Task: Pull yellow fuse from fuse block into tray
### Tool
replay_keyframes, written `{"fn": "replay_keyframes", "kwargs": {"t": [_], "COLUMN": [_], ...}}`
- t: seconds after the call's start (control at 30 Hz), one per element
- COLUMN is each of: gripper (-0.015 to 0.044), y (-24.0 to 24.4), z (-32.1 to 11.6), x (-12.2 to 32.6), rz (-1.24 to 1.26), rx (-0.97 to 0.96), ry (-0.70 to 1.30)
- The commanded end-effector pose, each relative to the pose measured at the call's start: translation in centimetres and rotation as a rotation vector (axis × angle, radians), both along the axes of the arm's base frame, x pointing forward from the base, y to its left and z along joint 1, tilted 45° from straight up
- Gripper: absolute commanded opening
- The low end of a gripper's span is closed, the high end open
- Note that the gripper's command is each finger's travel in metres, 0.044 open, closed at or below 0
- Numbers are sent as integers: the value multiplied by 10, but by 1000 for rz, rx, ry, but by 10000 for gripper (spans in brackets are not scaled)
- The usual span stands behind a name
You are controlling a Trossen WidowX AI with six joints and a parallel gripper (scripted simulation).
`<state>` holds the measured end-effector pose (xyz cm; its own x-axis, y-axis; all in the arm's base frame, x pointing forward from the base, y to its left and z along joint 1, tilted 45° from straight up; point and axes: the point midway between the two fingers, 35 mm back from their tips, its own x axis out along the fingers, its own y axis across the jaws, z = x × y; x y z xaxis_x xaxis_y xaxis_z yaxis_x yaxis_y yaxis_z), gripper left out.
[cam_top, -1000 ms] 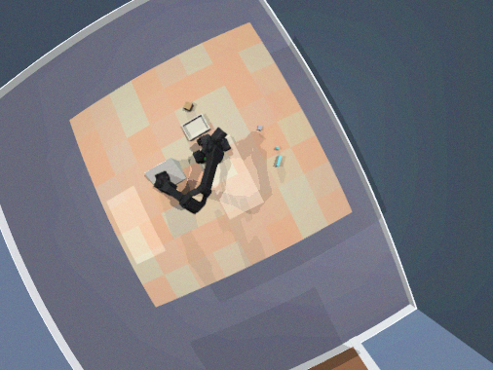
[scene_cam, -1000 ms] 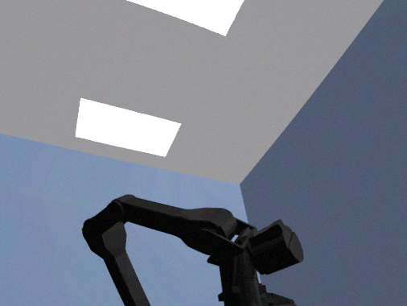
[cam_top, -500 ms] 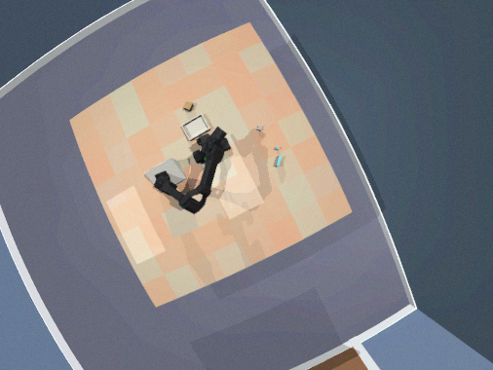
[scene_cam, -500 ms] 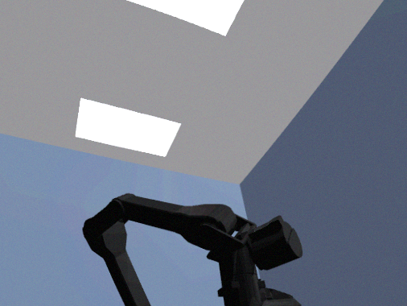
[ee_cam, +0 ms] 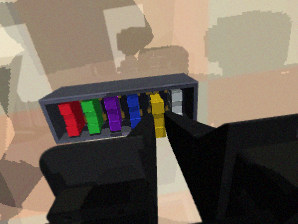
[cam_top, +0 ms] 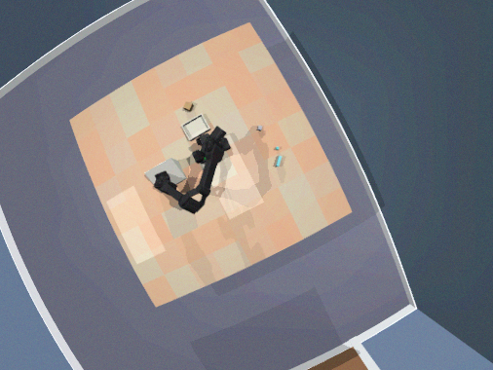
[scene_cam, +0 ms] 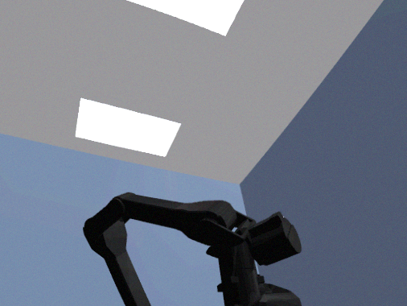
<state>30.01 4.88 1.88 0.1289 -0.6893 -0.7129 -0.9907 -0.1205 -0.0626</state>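
The yellow fuse (ee_cam: 159, 126) is between my two fingertips in the wrist view. My gripper (ee_cam: 158, 117) is shut on it, over the fuse block. The dark grey fuse block (ee_cam: 125, 86) holds a red fuse (ee_cam: 70, 120), a green fuse (ee_cam: 92, 117), a purple fuse (ee_cam: 113, 115), a blue fuse (ee_cam: 133, 111) and a pale grey fuse (ee_cam: 176, 102). The yellow fuse stands higher than these; its lower end is hard to see, so I cannot tell whether it is clear of the block. The pale tray (cam_top: 196, 128) shows in the top view, close to the gripper end of the arm.
A brown cube (cam_top: 188, 106) lies beyond the tray. A cyan bar (cam_top: 279, 161), a small cyan piece (cam_top: 277, 148) and a small grey piece (cam_top: 259, 128) lie to the right. The arm hides most of the block area in the top view. The exterior view shows only arm, walls and ceiling.
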Motion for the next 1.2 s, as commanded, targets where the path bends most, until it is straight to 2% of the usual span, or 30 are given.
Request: {"fn": "replay_keyframes", "kwargs": {"t": [0.0,1.17], "gripper": [0,0], "y": [3,14], "z": [2,14], "x": [0,-3], "rz": [-3,0], "rx": [5,4], "ry": [-6,-4]}}
